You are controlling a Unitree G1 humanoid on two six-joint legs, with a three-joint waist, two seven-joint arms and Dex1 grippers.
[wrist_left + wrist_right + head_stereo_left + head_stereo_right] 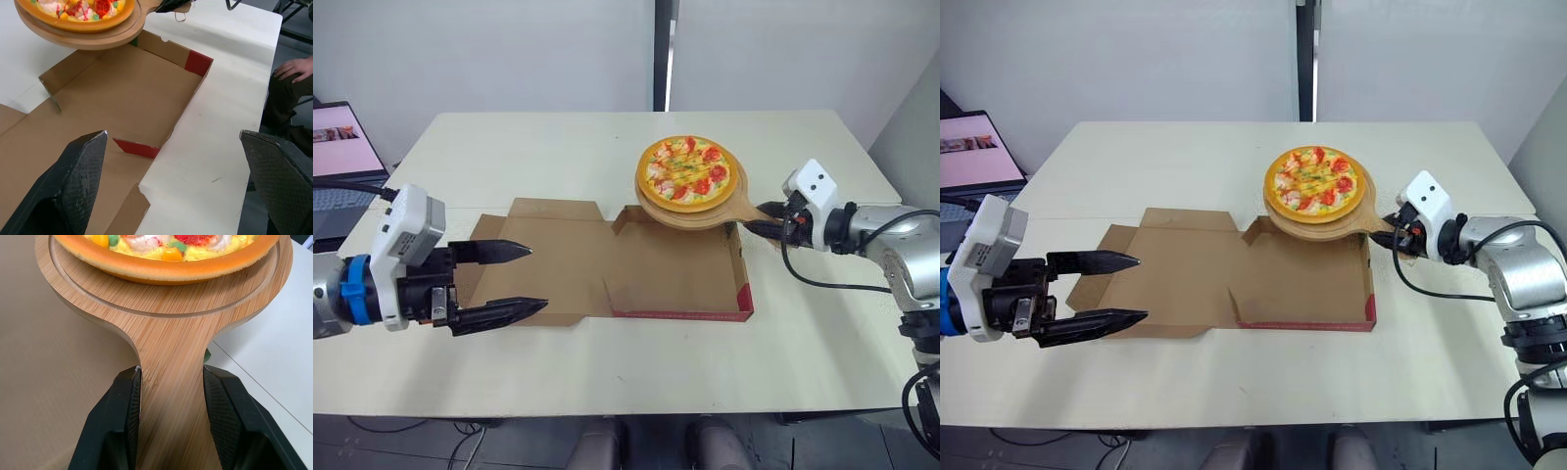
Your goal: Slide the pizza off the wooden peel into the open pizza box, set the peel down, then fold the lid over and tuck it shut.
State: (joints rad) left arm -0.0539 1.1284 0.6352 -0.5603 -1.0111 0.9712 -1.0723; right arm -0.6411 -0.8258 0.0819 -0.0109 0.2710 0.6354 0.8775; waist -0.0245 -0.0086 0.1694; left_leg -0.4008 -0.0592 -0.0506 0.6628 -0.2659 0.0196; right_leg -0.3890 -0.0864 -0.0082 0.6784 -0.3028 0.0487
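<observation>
One pizza [688, 171] rests on one wooden peel [166, 318], held centre right in the head views over the far edge of one open box [675, 269] on the tabletop [558, 147]. The right gripper [171, 382] fingers clamp the peel handle. The left gripper [524, 279] fingers stand wide, lower left. The left wrist view adds a person's hand [293, 68] beyond the tabletop.

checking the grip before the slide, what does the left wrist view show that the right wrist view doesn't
Left wrist view: the open left claw, the red walls of the box, and a person's hand beside the table.
Right wrist view: the right claw shut on the handle of the peel.
Both: the pizza lying on the peel, held over the box.
</observation>
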